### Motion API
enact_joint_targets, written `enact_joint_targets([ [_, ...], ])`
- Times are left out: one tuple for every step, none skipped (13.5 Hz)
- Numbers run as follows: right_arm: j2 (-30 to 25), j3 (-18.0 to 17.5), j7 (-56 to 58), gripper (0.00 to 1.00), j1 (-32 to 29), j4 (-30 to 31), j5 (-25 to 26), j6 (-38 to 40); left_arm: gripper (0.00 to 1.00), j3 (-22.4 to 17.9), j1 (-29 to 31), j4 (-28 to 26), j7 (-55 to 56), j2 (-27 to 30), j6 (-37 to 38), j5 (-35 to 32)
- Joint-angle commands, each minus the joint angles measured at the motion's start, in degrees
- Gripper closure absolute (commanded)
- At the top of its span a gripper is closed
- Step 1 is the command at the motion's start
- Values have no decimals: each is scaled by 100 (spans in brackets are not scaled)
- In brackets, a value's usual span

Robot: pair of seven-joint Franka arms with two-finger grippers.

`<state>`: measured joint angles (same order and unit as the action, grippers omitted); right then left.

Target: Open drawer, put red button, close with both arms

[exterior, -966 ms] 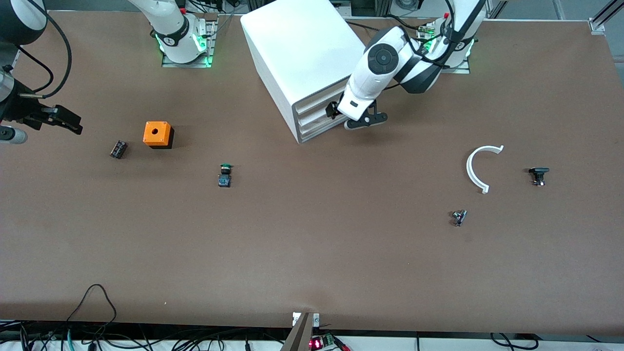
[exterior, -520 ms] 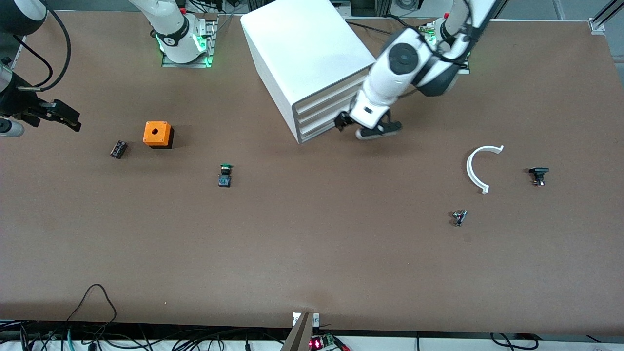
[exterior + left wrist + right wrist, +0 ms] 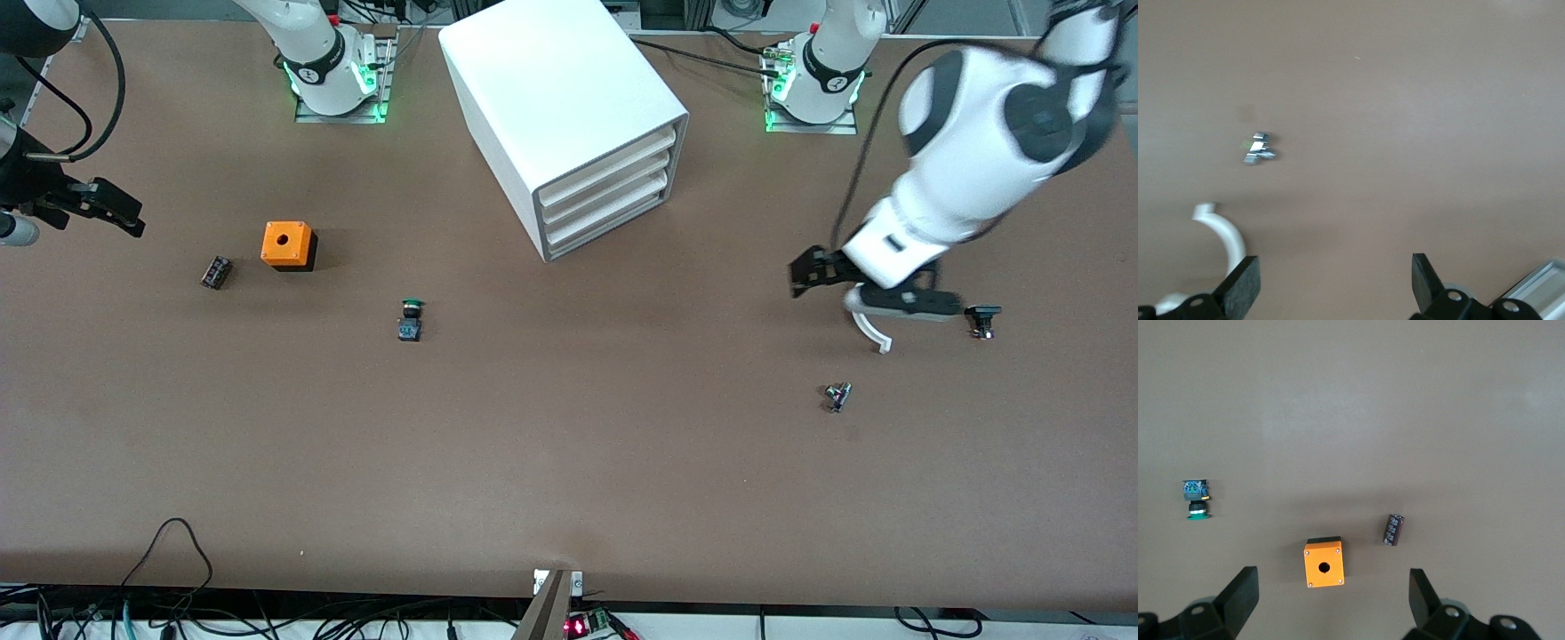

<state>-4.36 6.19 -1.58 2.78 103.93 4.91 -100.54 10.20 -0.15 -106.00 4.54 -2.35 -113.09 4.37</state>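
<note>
The white cabinet [image 3: 551, 80] stands between the arm bases, and all three of its drawers [image 3: 609, 182] are shut flush. No red button shows in any view. My left gripper [image 3: 811, 272] is open and empty in the air beside the white curved piece [image 3: 876, 333]. In the left wrist view its gripper [image 3: 1333, 267] holds nothing between the spread fingers. My right gripper [image 3: 116, 209] waits open and empty over the table at the right arm's end. The right wrist view shows this gripper [image 3: 1333, 577] above the orange box [image 3: 1323, 564].
An orange box with a hole [image 3: 287, 244], a small dark cylinder [image 3: 215, 272] and a green-capped button [image 3: 410, 318] lie toward the right arm's end. A small metal part [image 3: 837, 396] and a small black part [image 3: 982, 318] lie toward the left arm's end.
My left arm has swung away from the cabinet's drawer fronts toward its own end of the table, to the white curved piece. The right gripper has barely shifted.
</note>
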Motion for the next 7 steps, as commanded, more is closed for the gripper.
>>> enact_joint_targets([
  [-47,22,70,0,29,-101,-69,175,0,-185,6,613,-409,217,970,-444],
  [-47,22,70,0,29,-109,-69,166,0,-255,6,772,-436,217,1103,-524],
  [-56,22,70,0,29,-109,-69,157,0,-343,14,817,-462,217,1105,-525],
  [-47,22,70,0,29,-109,-69,166,0,-422,23,835,-463,209,1096,-473],
  [-56,22,70,0,29,-109,-69,166,0,-449,41,844,-463,209,1096,-446],
  [-56,22,70,0,29,-109,-69,175,0,-449,41,844,-454,217,1105,-455],
  [-56,22,70,0,29,-109,-69,175,0,-458,50,853,-454,217,1131,-455],
])
